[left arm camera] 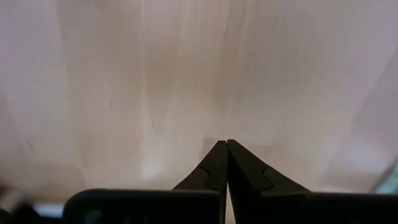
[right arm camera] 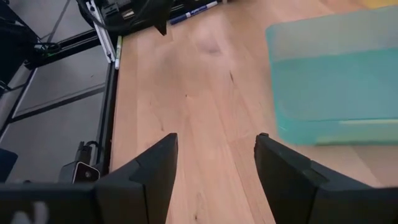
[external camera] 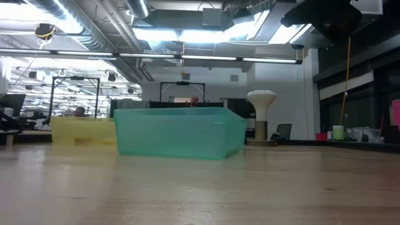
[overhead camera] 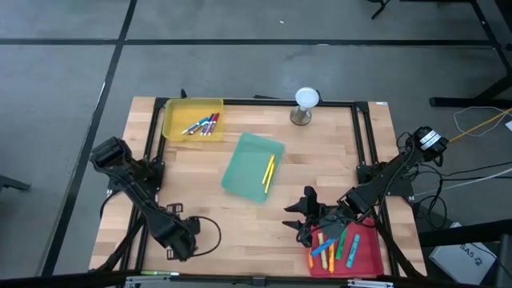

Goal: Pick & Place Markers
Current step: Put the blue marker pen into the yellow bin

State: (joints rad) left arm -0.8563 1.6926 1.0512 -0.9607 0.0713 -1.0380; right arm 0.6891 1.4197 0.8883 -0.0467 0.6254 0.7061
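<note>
Markers (overhead camera: 330, 246) lie heaped in red tray (overhead camera: 364, 254), near-right bench corner, long axes roughly near-far as far as the high view shows. Right gripper (overhead camera: 298, 216) hangs just left of them, fingers apart, empty. Left gripper (overhead camera: 182, 250) is moving at near-left, fingers together.

Three trays sit on the table: a yellow tray (overhead camera: 192, 119) at the upper left of the overhead frame, a green tray (overhead camera: 250, 166) in the centre, a red tray (overhead camera: 350, 252) at the lower right. Markers in the yellow tray (overhead camera: 202, 125) look like five or so, bunched too tight for a firm count. The green tray holds two yellow markers (overhead camera: 269, 172) side by side. The red tray's markers (overhead camera: 332, 245) come to about six, partly hidden. One white lamp (overhead camera: 306, 105) stands at the top centre. Two arms, two grippers: the left gripper (overhead camera: 181, 248) and the right gripper (overhead camera: 298, 217).
</note>
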